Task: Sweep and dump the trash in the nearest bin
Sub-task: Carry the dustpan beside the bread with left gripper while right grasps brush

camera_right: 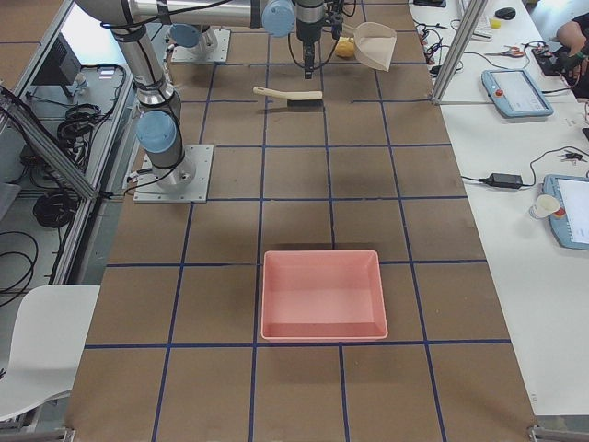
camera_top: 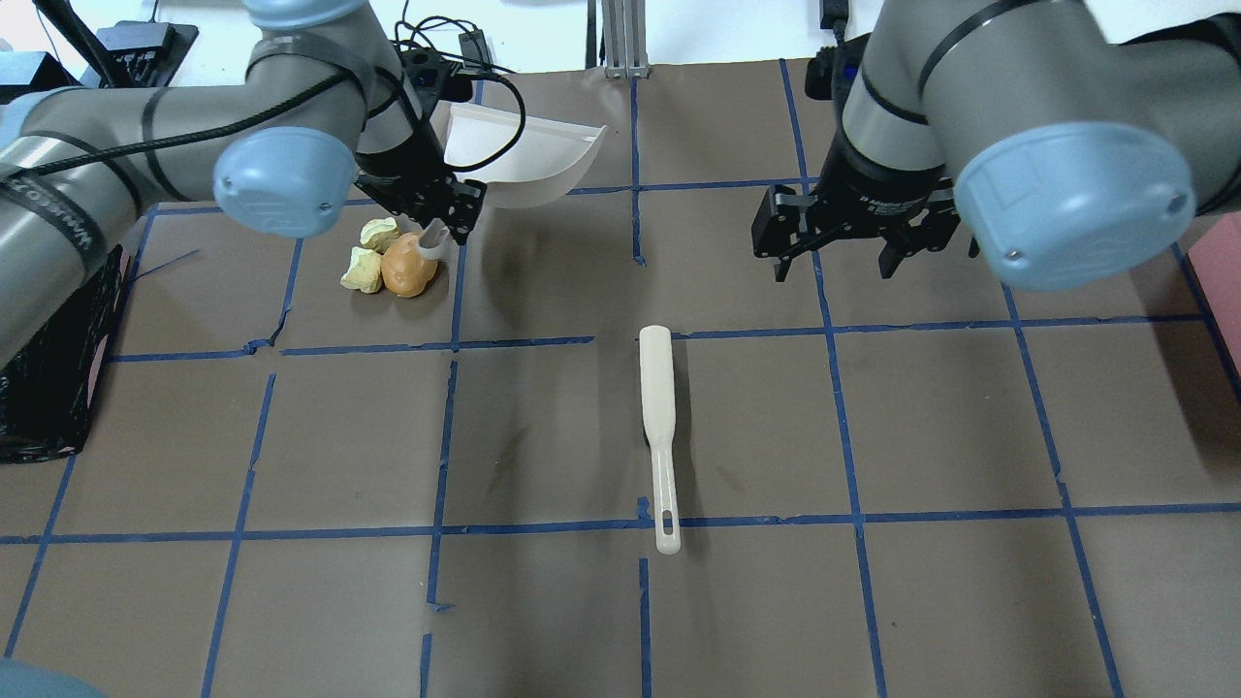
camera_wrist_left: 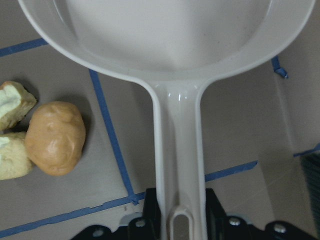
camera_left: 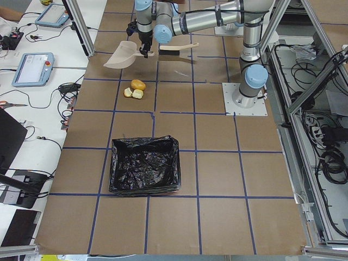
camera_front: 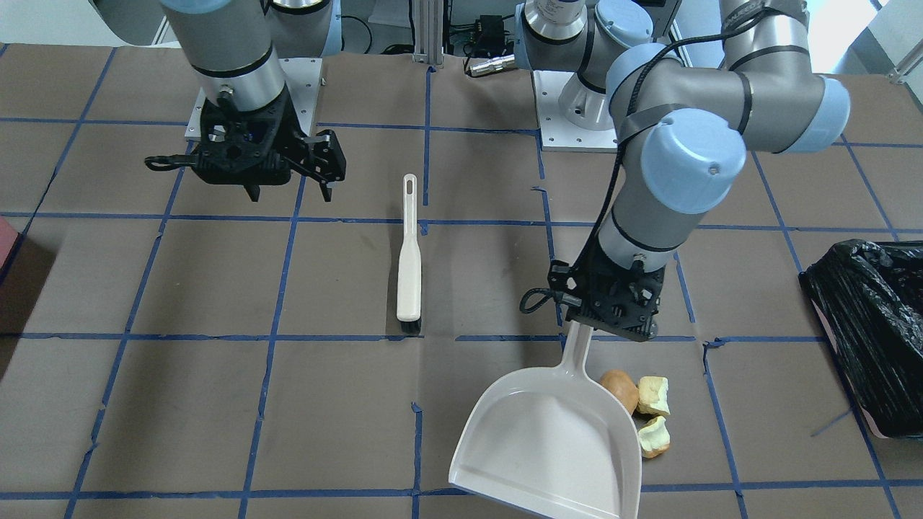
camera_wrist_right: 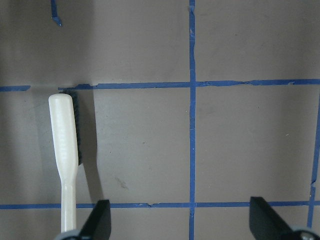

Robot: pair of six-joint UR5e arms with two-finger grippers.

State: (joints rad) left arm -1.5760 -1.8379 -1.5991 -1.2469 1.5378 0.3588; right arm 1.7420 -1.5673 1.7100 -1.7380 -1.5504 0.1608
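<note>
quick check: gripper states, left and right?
Left gripper: closed on the dustpan handle.
Right gripper: open, holding nothing.

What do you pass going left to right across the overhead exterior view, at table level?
bin → trash → dustpan → brush → right hand → pink tray. The left hand, gripping the dustpan handle, overlaps the trash, so it is omitted.
</note>
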